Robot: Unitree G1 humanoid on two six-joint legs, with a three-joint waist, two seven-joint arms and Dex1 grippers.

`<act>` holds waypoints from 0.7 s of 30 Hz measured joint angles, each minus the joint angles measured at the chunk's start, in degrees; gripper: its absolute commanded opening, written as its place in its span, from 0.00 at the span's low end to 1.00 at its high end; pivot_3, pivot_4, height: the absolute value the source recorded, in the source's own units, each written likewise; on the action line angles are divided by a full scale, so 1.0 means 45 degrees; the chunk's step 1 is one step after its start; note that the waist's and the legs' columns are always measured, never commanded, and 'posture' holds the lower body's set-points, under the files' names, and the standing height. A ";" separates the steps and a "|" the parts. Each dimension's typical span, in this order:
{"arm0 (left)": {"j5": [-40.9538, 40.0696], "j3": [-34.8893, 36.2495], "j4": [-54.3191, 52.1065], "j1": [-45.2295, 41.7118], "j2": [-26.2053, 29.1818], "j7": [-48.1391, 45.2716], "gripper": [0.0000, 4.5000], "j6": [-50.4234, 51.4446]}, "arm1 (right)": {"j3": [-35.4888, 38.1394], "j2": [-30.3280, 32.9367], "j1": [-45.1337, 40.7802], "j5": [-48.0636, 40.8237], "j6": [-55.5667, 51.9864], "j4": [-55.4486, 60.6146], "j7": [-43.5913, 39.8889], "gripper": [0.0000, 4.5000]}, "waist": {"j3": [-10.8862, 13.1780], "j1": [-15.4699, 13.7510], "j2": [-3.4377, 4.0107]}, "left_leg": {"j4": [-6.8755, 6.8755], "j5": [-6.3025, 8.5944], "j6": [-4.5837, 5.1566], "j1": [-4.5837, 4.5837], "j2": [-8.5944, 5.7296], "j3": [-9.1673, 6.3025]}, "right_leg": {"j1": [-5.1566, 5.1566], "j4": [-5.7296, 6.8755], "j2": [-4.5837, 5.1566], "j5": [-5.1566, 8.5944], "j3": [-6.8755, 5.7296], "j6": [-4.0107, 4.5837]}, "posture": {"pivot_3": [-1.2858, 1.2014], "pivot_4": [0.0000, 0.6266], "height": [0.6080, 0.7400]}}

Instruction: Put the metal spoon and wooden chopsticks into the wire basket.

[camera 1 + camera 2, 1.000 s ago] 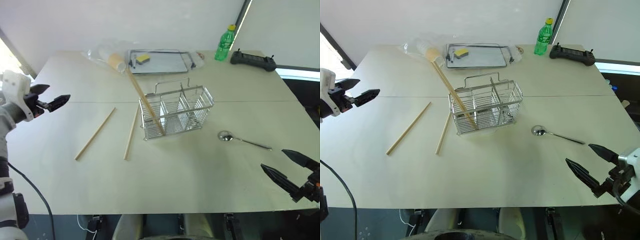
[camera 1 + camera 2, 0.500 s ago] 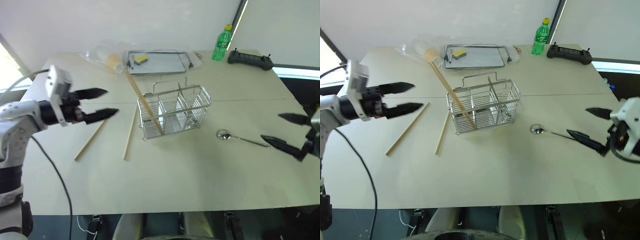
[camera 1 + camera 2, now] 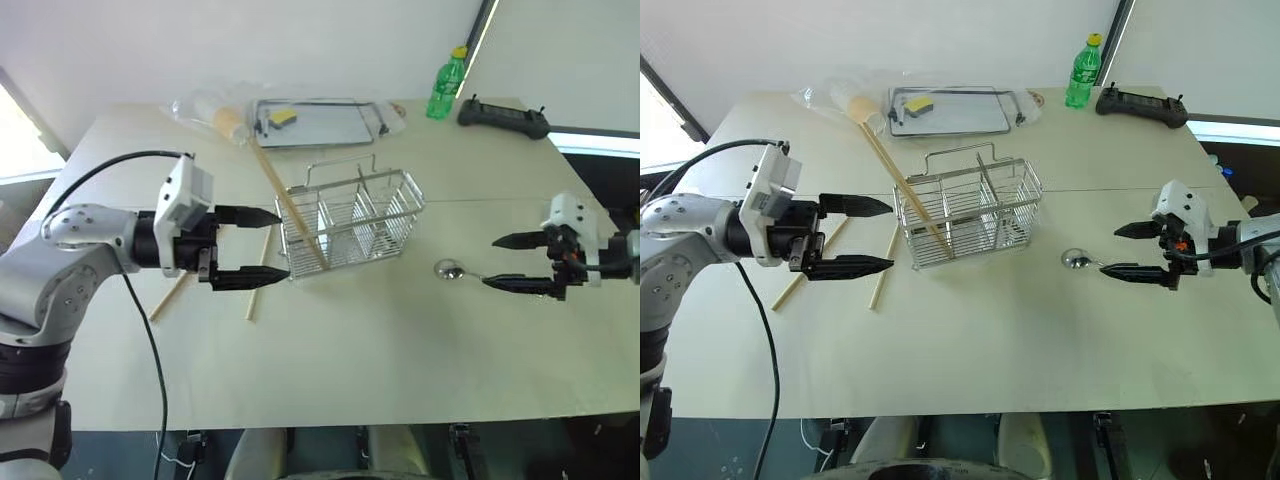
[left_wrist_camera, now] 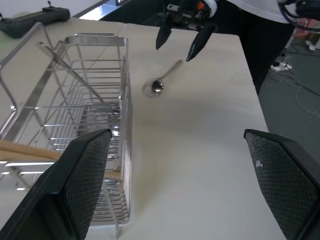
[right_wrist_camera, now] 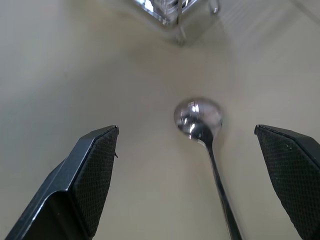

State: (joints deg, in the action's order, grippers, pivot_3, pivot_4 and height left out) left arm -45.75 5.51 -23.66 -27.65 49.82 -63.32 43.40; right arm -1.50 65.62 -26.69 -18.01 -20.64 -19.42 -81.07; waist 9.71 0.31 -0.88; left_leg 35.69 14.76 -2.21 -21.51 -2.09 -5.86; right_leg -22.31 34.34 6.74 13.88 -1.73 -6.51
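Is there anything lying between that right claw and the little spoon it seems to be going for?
Nothing visible does. The right gripper hangs open over the handle of the metal spoon, with bare table around it.

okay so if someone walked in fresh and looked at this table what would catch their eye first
Probably the wire basket mid-table, with two wooden chopsticks leaning out of it toward the table's back left. Next, the two grippers flanking it, jaws open: the left gripper above the chopsticks lying on the table, the right gripper at the metal spoon.
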 measured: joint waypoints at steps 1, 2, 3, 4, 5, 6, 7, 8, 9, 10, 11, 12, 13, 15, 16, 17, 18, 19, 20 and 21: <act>-0.0023 0.0007 -0.0060 0.0021 -0.0002 0.0071 0.99 0.0013 | -0.0263 -0.0022 -0.0252 0.0331 0.0230 -0.0466 -0.0175 1.00 | 0.0000 0.0033 0.0000 | 0.0001 0.0000 -0.0001 0.0001 -0.0001 -0.0002 | 0.0002 0.0002 0.0000 -0.0005 -0.0001 -0.0011 | 0.52 0.24 0.76; -0.0069 0.0025 -0.0101 0.0057 -0.0002 0.0150 0.99 0.0027 | -0.0460 -0.0054 -0.0407 0.0583 0.0432 -0.0814 -0.0261 1.00 | 0.0000 0.0051 0.0000 | 0.0000 0.0000 -0.0001 0.0000 -0.0001 -0.0002 | 0.0002 0.0002 -0.0001 -0.0011 0.0000 -0.0022 | 0.52 0.24 0.76; -0.0141 0.0067 -0.0189 0.0123 -0.0005 0.0276 0.99 0.0056 | -0.0670 -0.0151 -0.0610 0.0911 0.0632 -0.1228 -0.0305 1.00 | 0.0000 0.0081 -0.0001 | 0.0003 0.0000 -0.0001 0.0003 -0.0001 -0.0001 | 0.0003 0.0003 -0.0001 -0.0014 0.0001 -0.0028 | 0.52 0.24 0.76; -0.0251 0.0110 -0.0298 0.0171 -0.0008 0.0394 0.99 0.0129 | -0.0860 -0.0338 -0.0846 0.1255 0.0848 -0.1699 -0.0287 1.00 | 0.0000 0.0094 -0.0001 | 0.0005 -0.0001 -0.0002 0.0002 -0.0002 0.0000 | 0.0003 0.0002 0.0000 -0.0016 0.0003 -0.0030 | 0.52 0.24 0.76; -0.0296 0.0127 -0.0403 0.0195 -0.0013 0.0526 0.99 0.0222 | -0.1046 -0.0580 -0.1063 0.1562 0.1076 -0.2175 -0.0226 1.00 | 0.0000 0.0126 -0.0001 | 0.0009 -0.0001 -0.0002 0.0005 -0.0002 0.0006 | 0.0003 0.0004 0.0000 -0.0018 0.0007 -0.0032 | 0.52 0.24 0.76; -0.0376 0.0145 -0.0471 0.0216 -0.0011 0.0603 0.99 0.0266 | -0.1139 -0.0791 -0.1164 0.1788 0.1192 -0.2494 -0.0163 1.00 | 0.0000 0.0139 0.0000 | 0.0009 -0.0001 -0.0002 0.0005 -0.0002 0.0008 | 0.0001 0.0008 0.0000 -0.0019 0.0010 -0.0032 | 0.52 0.24 0.76; -0.0488 0.0166 -0.0534 0.0228 -0.0011 0.0701 0.99 0.0295 | -0.1222 -0.1030 -0.1298 0.1982 0.1353 -0.2859 -0.0071 1.00 | 0.0001 0.0151 0.0000 | 0.0011 -0.0001 -0.0003 0.0009 -0.0002 0.0007 | 0.0001 0.0016 -0.0001 -0.0019 0.0011 -0.0033 | 0.52 0.24 0.76; -0.0567 0.0199 -0.0594 0.0240 -0.0007 0.0808 0.99 0.0324 | -0.1319 -0.1277 -0.1483 0.2187 0.1500 -0.3218 0.0020 1.00 | 0.0001 0.0156 0.0003 | 0.0012 -0.0002 -0.0004 0.0011 -0.0002 0.0008 | -0.0001 0.0023 -0.0001 -0.0020 0.0011 -0.0034 | 0.52 0.24 0.76; -0.0653 0.0235 -0.0685 0.0240 -0.0005 0.0880 0.99 0.0381 | -0.1419 -0.1470 -0.1651 0.2340 0.1627 -0.3469 0.0120 1.00 | 0.0003 0.0154 0.0006 | 0.0013 -0.0003 -0.0006 0.0013 -0.0002 0.0007 | -0.0002 0.0030 -0.0001 -0.0020 0.0012 -0.0034 | 0.52 0.24 0.76; -0.0790 0.0273 -0.0794 0.0246 0.0005 0.0943 0.99 0.0491 | -0.1478 -0.1623 -0.1798 0.2470 0.1722 -0.3672 0.0227 1.00 | 0.0003 0.0142 0.0008 | 0.0014 -0.0004 -0.0007 0.0014 -0.0002 0.0006 | -0.0002 0.0034 -0.0002 -0.0020 0.0012 -0.0034 | 0.52 0.24 0.76; -0.0905 0.0343 -0.0863 0.0260 0.0025 0.0989 0.99 0.0550 | -0.1485 -0.1774 -0.1969 0.2616 0.1836 -0.3867 0.0343 1.00 | 0.0003 0.0131 0.0008 | 0.0019 -0.0004 -0.0008 0.0014 -0.0002 0.0004 | -0.0002 0.0039 -0.0003 -0.0020 0.0012 -0.0034 | 0.52 0.24 0.76; -0.1024 0.0433 -0.0919 0.0259 0.0047 0.1028 0.99 0.0584 | -0.1493 -0.1877 -0.2117 0.2737 0.1934 -0.4005 0.0422 1.00 | 0.0003 0.0121 0.0008 | 0.0022 -0.0005 -0.0009 0.0011 -0.0002 0.0002 | -0.0002 0.0039 -0.0005 -0.0020 0.0011 -0.0034 | 0.52 0.24 0.76; -0.1098 0.0477 -0.0988 0.0260 0.0095 0.1045 0.99 0.0598 | -0.1493 -0.1894 -0.2163 0.2817 0.2005 -0.4070 0.0468 1.00 | 0.0003 0.0117 0.0008 | 0.0024 -0.0005 -0.0009 0.0011 -0.0003 0.0003 | 0.0000 0.0038 -0.0005 -0.0020 0.0013 -0.0034 | 0.52 0.24 0.76; -0.1229 0.0495 -0.1122 0.0309 0.0268 0.1025 0.99 0.0639 | -0.1493 -0.1970 -0.2238 0.2993 0.2187 -0.4312 0.0541 1.00 | 0.0003 0.0093 0.0007 | 0.0026 -0.0004 -0.0009 0.0010 -0.0007 0.0001 | 0.0005 0.0034 -0.0005 -0.0020 0.0013 -0.0034 | 0.52 0.24 0.76; -0.1274 0.0496 -0.1179 0.0352 0.0306 0.1007 0.99 0.0665 | -0.1493 -0.2088 -0.2272 0.3080 0.2282 -0.4421 0.0579 1.00 | 0.0003 0.0094 0.0007 | 0.0029 -0.0004 -0.0009 0.0009 -0.0007 0.0002 | 0.0007 0.0032 -0.0005 -0.0020 0.0013 -0.0034 | 0.52 0.24 0.76; -0.1331 0.0495 -0.1208 0.0365 0.0306 0.0999 0.99 0.0697 | -0.1495 -0.2207 -0.2283 0.3175 0.2362 -0.4529 0.0624 1.00 | 0.0003 0.0095 0.0007 | 0.0035 -0.0004 -0.0009 0.0005 -0.0008 0.0001 | 0.0007 0.0033 -0.0005 -0.0020 0.0014 -0.0034 | 0.52 0.24 0.76; -0.1342 0.0495 -0.1224 0.0368 0.0307 0.0994 0.99 0.0712 | -0.1503 -0.2342 -0.2282 0.3245 0.2418 -0.4633 0.0672 1.00 | 0.0003 0.0099 0.0007 | 0.0041 -0.0004 -0.0009 0.0005 -0.0008 0.0001 | 0.0007 0.0036 -0.0005 -0.0020 0.0014 -0.0034 | 0.52 0.24 0.76; -0.1342 0.0494 -0.1223 0.0368 0.0311 0.0988 0.99 0.0713 | -0.1531 -0.2444 -0.2274 0.3277 0.2441 -0.4678 0.0678 1.00 | 0.0003 0.0103 0.0008 | 0.0043 -0.0004 -0.0009 0.0005 -0.0008 0.0003 | 0.0006 0.0038 -0.0005 -0.0021 0.0016 -0.0035 | 0.52 0.24 0.76; -0.1342 0.0493 -0.1223 0.0369 0.0329 0.0968 0.99 0.0714 | -0.1551 -0.2510 -0.2261 0.3315 0.2436 -0.4689 0.0664 1.00 | 0.0003 0.0105 0.0009 | 0.0046 -0.0004 -0.0009 0.0006 -0.0008 0.0003 | 0.0005 0.0046 -0.0005 -0.0021 0.0017 -0.0035 | 0.52 0.24 0.76; -0.1342 0.0493 -0.1223 0.0368 0.0361 0.0930 0.99 0.0721 | -0.1549 -0.2528 -0.2249 0.3320 0.2423 -0.4687 0.0645 1.00 | 0.0003 0.0105 0.0009 | 0.0047 -0.0004 -0.0009 0.0007 -0.0008 0.0002 | 0.0004 0.0052 -0.0005 -0.0021 0.0017 -0.0035 | 0.52 0.24 0.76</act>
State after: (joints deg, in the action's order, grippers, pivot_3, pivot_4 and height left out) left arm -51.79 7.73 -29.16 -25.99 51.44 -59.13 46.64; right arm -8.47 54.24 -36.81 -3.07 -9.74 -40.51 -78.16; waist 9.72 0.79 -0.84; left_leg 35.90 14.74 -2.25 -21.48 -2.13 -5.85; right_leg -22.29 34.57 6.72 13.79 -1.65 -6.66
